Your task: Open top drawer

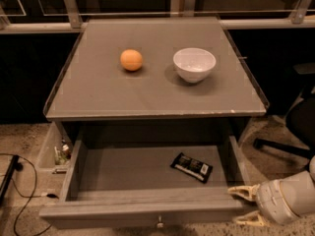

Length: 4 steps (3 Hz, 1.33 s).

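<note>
hand hangs beside open top drawer's right corner, over speckled floor.

My gripper sits at the lower right of the camera view, pointing left, tilted steeply downward. Its two pale fingers are spread apart, one above the other, with a clear gap between them. My white, rounded wrist is directly behind the fingers, and my arm comes in from the right edge of the view.
</note>
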Each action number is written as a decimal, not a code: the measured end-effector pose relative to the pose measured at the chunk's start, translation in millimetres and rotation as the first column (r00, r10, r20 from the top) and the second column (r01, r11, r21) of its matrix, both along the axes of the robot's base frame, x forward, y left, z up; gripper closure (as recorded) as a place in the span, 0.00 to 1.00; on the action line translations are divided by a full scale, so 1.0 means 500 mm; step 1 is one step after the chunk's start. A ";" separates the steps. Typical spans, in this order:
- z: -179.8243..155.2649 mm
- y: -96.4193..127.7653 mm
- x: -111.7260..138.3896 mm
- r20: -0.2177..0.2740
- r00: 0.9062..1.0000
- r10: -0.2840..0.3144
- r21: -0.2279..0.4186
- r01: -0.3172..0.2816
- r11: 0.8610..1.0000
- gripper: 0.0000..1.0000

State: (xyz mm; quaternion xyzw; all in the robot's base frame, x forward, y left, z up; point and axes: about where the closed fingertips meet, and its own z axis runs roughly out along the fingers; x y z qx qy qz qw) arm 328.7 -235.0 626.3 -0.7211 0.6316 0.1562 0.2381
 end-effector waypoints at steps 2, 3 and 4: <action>0.009 -0.004 -0.029 -0.005 1.000 -0.012 0.000 0.012 1.000 1.00; 0.009 -0.004 -0.029 -0.005 1.000 -0.012 0.000 0.012 1.000 0.81; 0.009 -0.004 -0.029 -0.005 1.000 -0.012 0.000 0.012 1.000 0.58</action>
